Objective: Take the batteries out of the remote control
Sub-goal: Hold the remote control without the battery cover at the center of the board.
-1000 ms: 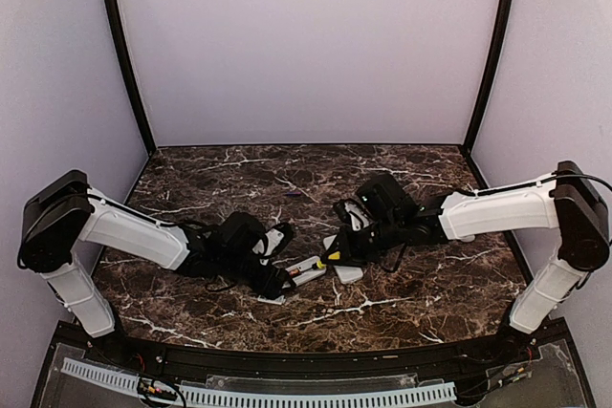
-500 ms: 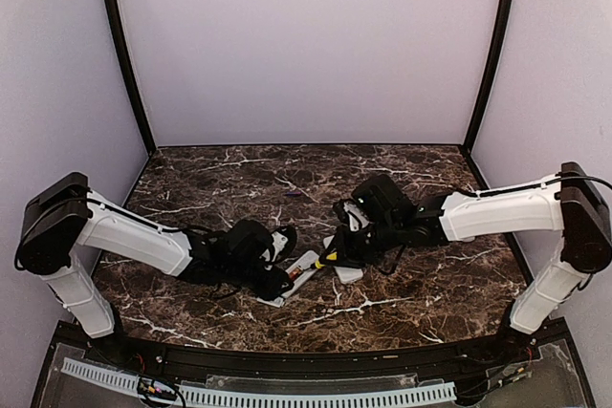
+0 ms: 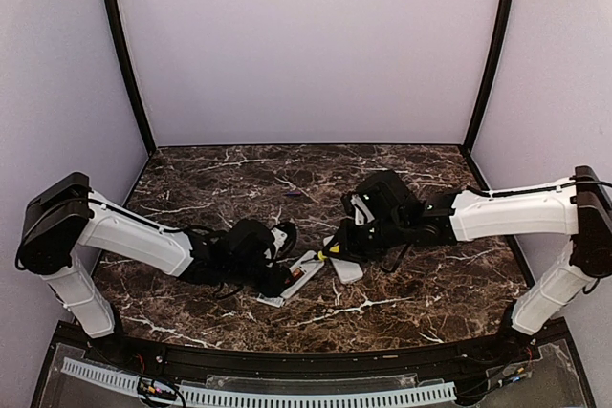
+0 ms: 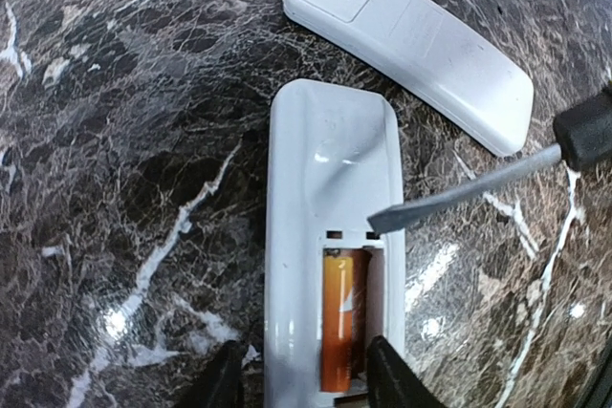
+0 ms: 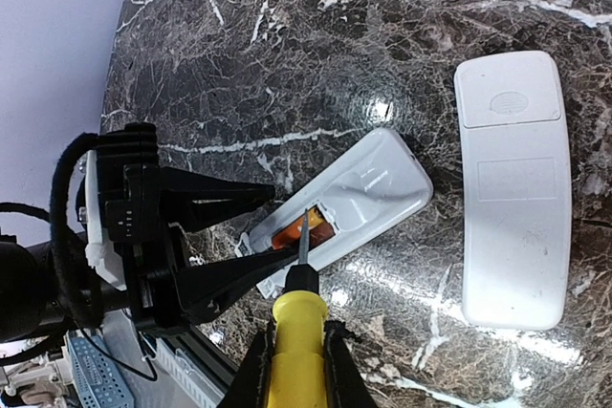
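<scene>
The white remote control (image 4: 325, 169) lies back up on the marble, its battery bay open. One orange battery (image 4: 342, 317) sits in the bay, also seen as the orange battery (image 5: 290, 233) in the right wrist view. My left gripper (image 4: 306, 381) is closed in on the remote's near end, one black finger (image 4: 390, 377) beside it and the other over it. My right gripper (image 5: 296, 370) is shut on the yellow-handled screwdriver (image 5: 298, 327). Its blade tip (image 4: 384, 220) hovers near the top edge of the bay. From above, the left gripper (image 3: 279, 274) and right gripper (image 3: 337, 253) meet over the remote (image 3: 304, 268).
A second white remote (image 4: 411, 45) lies just beyond the first, seen as the second remote (image 5: 512, 188) in the right wrist view. A small white piece (image 3: 271, 299) lies by the left gripper. A tiny purple item (image 3: 292, 194) sits farther back on the marble table (image 3: 430, 293).
My left gripper's jaws have narrowed and the remote has turned slightly. The right arm with the screwdriver has barely shifted.
</scene>
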Controlling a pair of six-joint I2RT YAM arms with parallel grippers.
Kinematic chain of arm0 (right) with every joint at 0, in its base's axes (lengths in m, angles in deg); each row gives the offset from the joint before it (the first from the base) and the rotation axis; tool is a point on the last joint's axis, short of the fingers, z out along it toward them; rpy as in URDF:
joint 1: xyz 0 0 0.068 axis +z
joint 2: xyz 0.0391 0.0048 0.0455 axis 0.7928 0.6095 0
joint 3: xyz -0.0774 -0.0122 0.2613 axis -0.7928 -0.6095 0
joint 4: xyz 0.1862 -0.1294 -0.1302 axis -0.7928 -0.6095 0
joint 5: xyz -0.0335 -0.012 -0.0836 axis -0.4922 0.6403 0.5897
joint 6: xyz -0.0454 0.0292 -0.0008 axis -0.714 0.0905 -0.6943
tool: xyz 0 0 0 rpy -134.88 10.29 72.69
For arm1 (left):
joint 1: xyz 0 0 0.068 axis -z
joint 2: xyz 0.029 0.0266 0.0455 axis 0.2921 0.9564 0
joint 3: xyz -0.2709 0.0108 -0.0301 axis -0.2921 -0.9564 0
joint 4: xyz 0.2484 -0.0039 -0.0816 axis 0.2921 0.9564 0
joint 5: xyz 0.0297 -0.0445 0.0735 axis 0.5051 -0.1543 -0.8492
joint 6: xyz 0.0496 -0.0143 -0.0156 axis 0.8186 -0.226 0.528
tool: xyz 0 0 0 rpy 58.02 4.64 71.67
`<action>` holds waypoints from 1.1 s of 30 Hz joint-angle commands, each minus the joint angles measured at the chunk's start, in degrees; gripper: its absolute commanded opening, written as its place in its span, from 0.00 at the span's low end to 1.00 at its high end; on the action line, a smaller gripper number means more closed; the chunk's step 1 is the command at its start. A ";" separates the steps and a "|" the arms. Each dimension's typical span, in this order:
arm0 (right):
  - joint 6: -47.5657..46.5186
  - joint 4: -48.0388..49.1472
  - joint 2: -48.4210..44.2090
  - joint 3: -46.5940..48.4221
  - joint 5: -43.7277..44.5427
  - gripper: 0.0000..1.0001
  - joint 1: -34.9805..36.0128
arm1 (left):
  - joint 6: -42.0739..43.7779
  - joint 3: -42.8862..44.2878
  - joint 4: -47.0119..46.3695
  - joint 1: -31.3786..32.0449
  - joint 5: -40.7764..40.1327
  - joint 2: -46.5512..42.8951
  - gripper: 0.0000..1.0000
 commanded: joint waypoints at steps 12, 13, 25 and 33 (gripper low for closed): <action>0.73 -0.54 -1.52 0.96 3.02 0.00 1.60 | -0.86 -4.26 2.61 1.54 2.09 -3.48 0.72; 0.80 -0.67 -1.61 0.96 3.18 0.00 1.68 | -0.93 -4.33 2.54 1.69 1.95 -3.82 0.73; 1.00 -0.53 -1.52 0.80 3.67 0.00 2.27 | 0.96 -7.52 -0.30 2.73 3.10 -9.16 0.86; 1.27 -0.42 -2.01 0.52 4.38 0.00 2.80 | 1.66 -4.53 3.92 6.94 -2.70 -4.91 0.87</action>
